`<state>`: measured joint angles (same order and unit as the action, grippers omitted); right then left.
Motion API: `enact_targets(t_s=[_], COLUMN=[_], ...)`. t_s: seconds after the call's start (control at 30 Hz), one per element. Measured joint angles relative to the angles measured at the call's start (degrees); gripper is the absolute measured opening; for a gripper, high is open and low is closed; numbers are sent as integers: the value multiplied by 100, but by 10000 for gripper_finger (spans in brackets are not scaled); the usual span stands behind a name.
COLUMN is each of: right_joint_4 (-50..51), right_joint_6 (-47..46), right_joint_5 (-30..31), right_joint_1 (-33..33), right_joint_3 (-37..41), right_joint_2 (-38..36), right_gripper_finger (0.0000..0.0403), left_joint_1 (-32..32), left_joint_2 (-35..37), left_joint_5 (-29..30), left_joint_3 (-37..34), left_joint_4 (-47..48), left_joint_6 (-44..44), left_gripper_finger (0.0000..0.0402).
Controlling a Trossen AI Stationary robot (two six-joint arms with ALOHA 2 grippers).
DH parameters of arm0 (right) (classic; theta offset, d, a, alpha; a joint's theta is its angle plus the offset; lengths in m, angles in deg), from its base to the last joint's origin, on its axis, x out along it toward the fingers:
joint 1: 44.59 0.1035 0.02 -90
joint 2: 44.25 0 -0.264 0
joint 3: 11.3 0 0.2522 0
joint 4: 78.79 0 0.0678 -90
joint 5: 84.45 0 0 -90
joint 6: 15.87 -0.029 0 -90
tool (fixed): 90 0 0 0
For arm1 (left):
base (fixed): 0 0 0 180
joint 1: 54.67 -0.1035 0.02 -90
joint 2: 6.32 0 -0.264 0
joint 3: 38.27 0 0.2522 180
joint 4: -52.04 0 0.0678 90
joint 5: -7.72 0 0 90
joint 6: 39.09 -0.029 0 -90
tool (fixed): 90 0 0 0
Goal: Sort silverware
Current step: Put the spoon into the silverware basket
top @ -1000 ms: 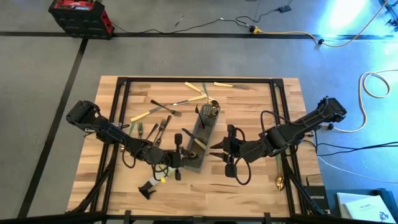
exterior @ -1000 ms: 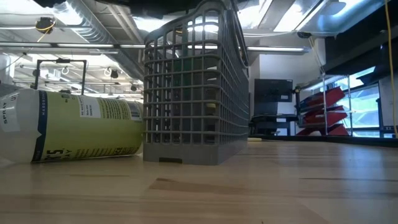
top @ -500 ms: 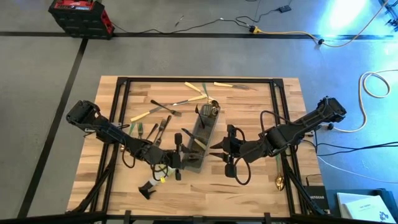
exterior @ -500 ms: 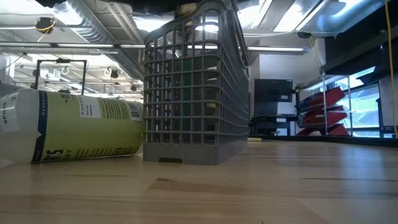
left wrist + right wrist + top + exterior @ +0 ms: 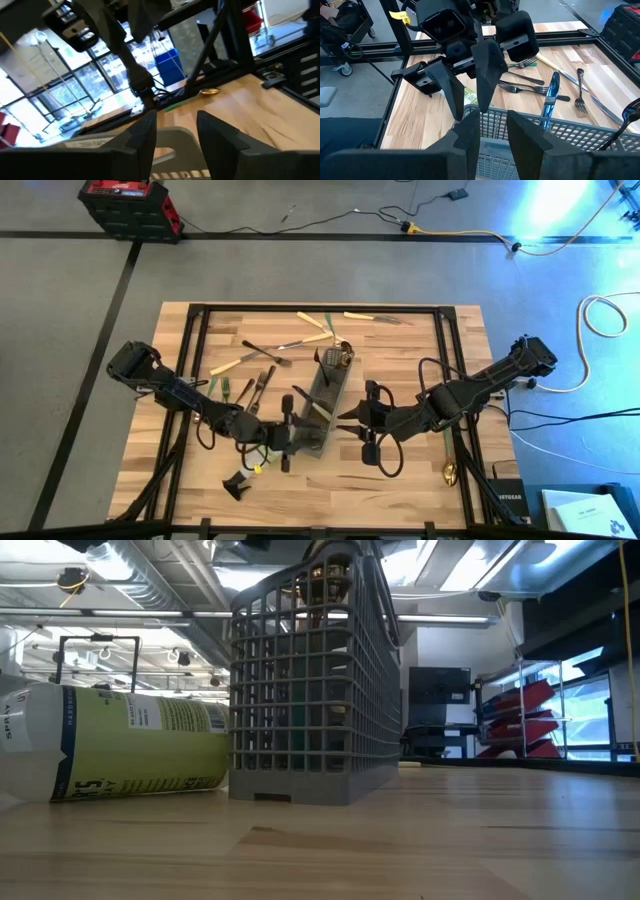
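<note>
The grey mesh caddy (image 5: 322, 405) stands mid-table and fills the low view (image 5: 310, 680). It holds gold pieces (image 5: 340, 358), a cream handle (image 5: 318, 412) and a knife (image 5: 549, 102). Loose forks, knives and cream or green handles (image 5: 262, 360) lie flat toward the far left. My left gripper (image 5: 291, 433) is open at the caddy's left near corner, its fingers pointing nearly level over the rim (image 5: 470, 100). My right gripper (image 5: 352, 420) is open on the caddy's right, with nothing between its fingers. My left gripper has nothing between its open fingers; whether a finger touches the caddy's grey rim cannot be told. My right gripper's fingers (image 5: 467, 135) are clear of the caddy's wall.
A spray bottle with a yellow-green label lies on its side left of the caddy (image 5: 120, 750), near the table's near edge (image 5: 245, 478). A gold spoon with a green handle (image 5: 449, 465) lies at the right near corner. A black frame (image 5: 195, 330) runs around the table.
My left gripper has moved slightly up. In the low view a dark bronze shape now shows inside the caddy's top, where half a second ago only a pale tip showed above the rim. The caddy has shifted a little.
</note>
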<state>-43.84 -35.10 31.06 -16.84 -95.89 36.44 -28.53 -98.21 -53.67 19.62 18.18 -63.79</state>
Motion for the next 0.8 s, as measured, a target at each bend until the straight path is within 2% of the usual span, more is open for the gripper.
enact_targets(t_s=[0.1,0.2,0.23,0.37,0.5,0.63,0.7,0.8], right_joint_4=[256,1286,1641,2708,3298,4607,5208,5523], right_joint_6=[-346,-1187,-1452,-2118,-2774,-4394,-4980,-5140], right_joint_5=[-245,-1353,-1542,-1607,-1956,-2602,-3203,-4313], right_joint_1=[3,52,92,245,206,157,189,296], right_joint_3=[0,2,2,4,7,13,143,517], right_joint_2=[0,2,21,258,456,586,659,706], right_gripper_finger=[81,81,81,81,81,81,81,81], left_joint_1=[108,351,439,707,784,758,740,735], left_joint_2=[42,189,245,367,503,650,726,748], left_joint_5=[340,695,798,1102,1107,1028,916,878], left_joint_3=[1,-1,1,-1,-33,-381,-581,-792], left_joint_4=[15,85,55,-151,-288,-246,-286,-300], left_joint_6=[-333,-755,-902,-1268,-1188,-748,-375,-71], left_gripper_finger=[125,125,125,125,125,125,125,125])
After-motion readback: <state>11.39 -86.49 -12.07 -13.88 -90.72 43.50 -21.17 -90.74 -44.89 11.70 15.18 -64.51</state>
